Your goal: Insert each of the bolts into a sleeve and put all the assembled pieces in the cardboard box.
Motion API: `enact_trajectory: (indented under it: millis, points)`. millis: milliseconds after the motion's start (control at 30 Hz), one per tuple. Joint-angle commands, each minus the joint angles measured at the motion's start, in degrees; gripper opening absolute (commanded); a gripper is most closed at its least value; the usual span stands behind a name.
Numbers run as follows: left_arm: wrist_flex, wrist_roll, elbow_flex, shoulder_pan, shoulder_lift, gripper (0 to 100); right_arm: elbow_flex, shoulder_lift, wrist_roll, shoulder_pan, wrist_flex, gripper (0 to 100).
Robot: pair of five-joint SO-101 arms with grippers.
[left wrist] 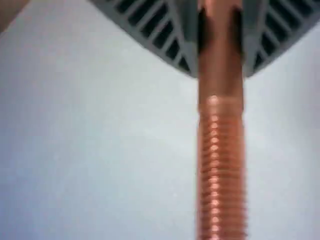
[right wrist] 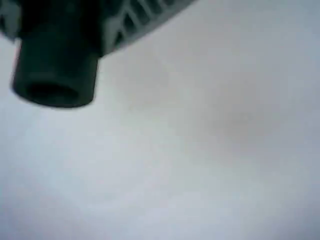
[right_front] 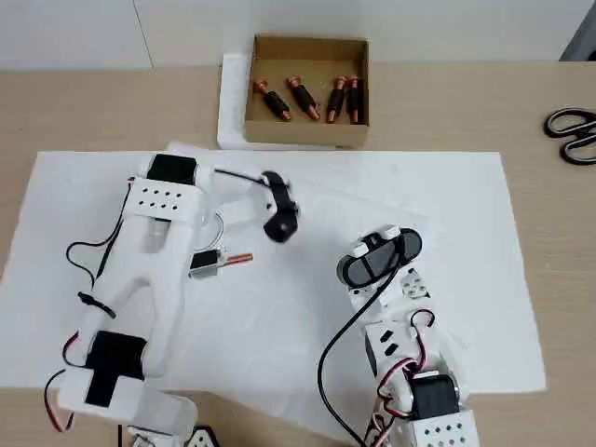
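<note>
Where fingers (left wrist: 150,25) pinch it, the copper bolt (left wrist: 220,150) is unthreaded.

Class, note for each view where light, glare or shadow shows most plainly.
High view: even light, hardly any shadow on the white paper. Left wrist view: a bright streak of glare runs down the copper bolt. Right wrist view: a faint grey shadow lies on the paper beside the black sleeve.

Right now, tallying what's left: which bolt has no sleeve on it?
The bare copper bolt in the left claw; the four in the cardboard box all wear black sleeves.
</note>
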Motion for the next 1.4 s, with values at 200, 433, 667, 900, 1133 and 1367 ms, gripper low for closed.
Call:
enact_trajectory:
  millis: [200, 433, 667, 900, 1133, 1367]
  points:
    - [0.5, -31.1, -0.2, 0.5, -3.1, 0, 0.4, -0.5, 0.1, 0.4, 1.7, 0.6]
    - [-14.0, -32.0, -0.7, -0.5, 5.5, 0, 0.4, -0.5, 0.1, 0.5, 1.7, 0.6]
    - [-20.1, -25.5, -8.5, -1.7, 13.6, 2, 0.4, -0.5, 0.1, 0.7, 1.7, 0.6]
    - [-20.1, -19.6, -10.2, -2.8, 16.7, 18, 0.4, -0.9, 0.1, 2.1, 1.6, 0.6]
    - [-15.8, -15.9, -15.6, -2.8, 16.4, 18, 0.4, -0.9, 0.1, 2.2, 1.6, 0.6]
    - [0.9, 2.0, -33.4, -1.5, 16.4, 18, 0.4, -1.0, 0.1, 2.2, 1.6, 0.6]
